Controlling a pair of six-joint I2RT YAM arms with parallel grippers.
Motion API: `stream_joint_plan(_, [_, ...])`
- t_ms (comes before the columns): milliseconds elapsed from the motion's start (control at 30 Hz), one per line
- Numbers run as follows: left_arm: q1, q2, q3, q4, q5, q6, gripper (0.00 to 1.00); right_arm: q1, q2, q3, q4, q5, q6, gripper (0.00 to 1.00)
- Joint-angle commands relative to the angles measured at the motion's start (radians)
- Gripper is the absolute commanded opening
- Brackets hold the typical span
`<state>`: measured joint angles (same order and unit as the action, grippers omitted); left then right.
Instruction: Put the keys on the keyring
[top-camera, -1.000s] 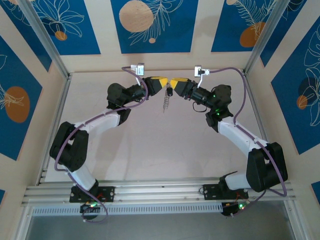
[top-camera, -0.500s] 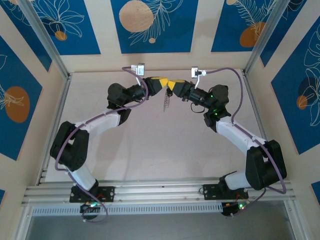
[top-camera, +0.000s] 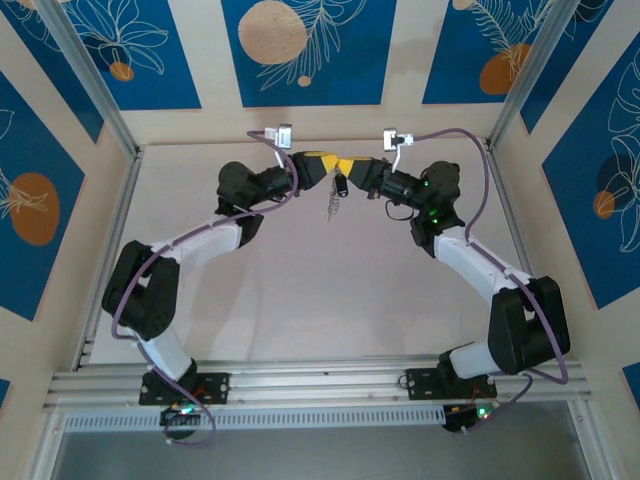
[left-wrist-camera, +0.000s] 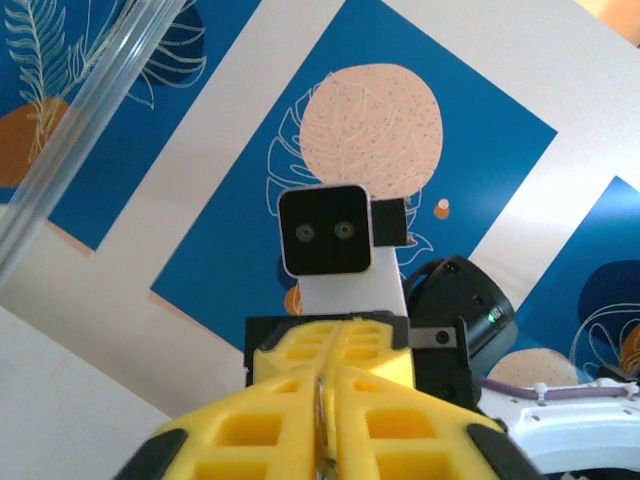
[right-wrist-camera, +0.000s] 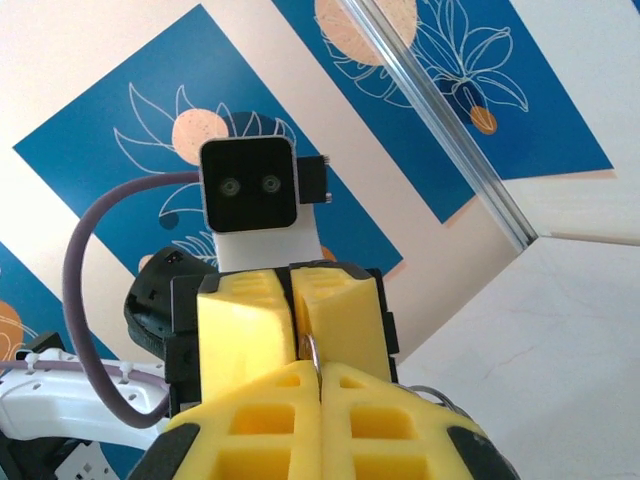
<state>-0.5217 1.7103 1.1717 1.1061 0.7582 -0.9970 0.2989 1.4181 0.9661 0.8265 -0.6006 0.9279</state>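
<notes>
Keyring (top-camera: 332, 205) pinched by left end effector (top-camera: 322, 162), right end effector (top-camera: 350, 167).

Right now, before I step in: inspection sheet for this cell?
Surface: pale table, no marks seen.
Job's things: keyring hangs below the meeting fingertips; key, small and dark, near its top.
Clutter: nothing seen.
Grippers: left gripper and right gripper shut, tip to tip above the table, each pinching thin metal, apparently the keyring.
Cables: purple cables run along both arms.
Surroundings: blue leaf-print panels, aluminium rail.
</notes>
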Motion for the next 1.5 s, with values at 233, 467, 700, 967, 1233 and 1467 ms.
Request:
stream_joint_plan(233, [0.105,-0.014,0.167,-0.264,0.181,0.201,0.38,-0.144,0.087,0.213,-0.326,-0.19,-0.127,0.0])
stream_joint_plan(467, [0.143,0.055,0.329,-0.572,0.304,0.388,0.4,-0.176,0.21,0.417,-0.558,-0.325,-0.278,0.0])
stream_joint_plan(700, [0.19,0.098,0.456,-0.849,0.359,0.564,0.4,-0.167,0.349,0.668,-0.84,-0.453,-0.436,0.0])
stream_joint_plan(967, [0.196,0.141,0.62,-1.288,0.347,0.906,0.38,-0.12,0.501,0.91,-1.14,-0.498,-0.615,0.0])
stream_joint_plan(1233, [0.216,0.277,0.797,-1.371,0.389,0.926,0.39,-0.092,0.606,1.063,-1.311,-0.507,-0.717,0.0])
stream_joint_plan(1467, [0.218,0.359,0.9,-1.413,0.439,0.92,0.39,-0.085,0.625,1.077,-1.318,-0.513,-0.726,0.0])
